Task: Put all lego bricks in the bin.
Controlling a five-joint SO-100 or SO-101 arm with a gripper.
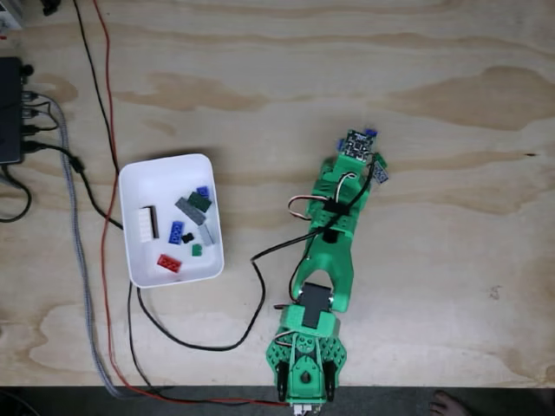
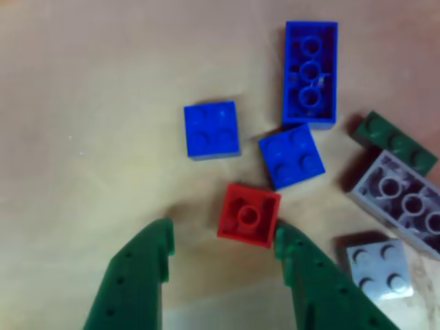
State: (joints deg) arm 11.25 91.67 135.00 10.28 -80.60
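Note:
In the other view my gripper (image 2: 223, 234) is open, its two green fingers (image 2: 134, 282) coming up from the bottom edge. A red lego brick (image 2: 248, 214) lies studs down just beyond the tips, close against the right finger. Beyond it lie two small blue bricks (image 2: 212, 129) (image 2: 291, 157), a long blue brick (image 2: 310, 73), a dark green one (image 2: 395, 142), a grey one (image 2: 402, 199) and a light grey one (image 2: 377, 267). In the fixed view the white bin (image 1: 139, 182) sits left of the green arm (image 1: 334, 234) and holds several bricks, among them a red one (image 1: 169, 263).
In the fixed view, black, red and grey cables (image 1: 104, 130) run down the left side past the bin to the arm's base (image 1: 305, 364). A black box (image 1: 10, 108) sits at the left edge. The table's front edge (image 1: 434, 387) runs along the bottom.

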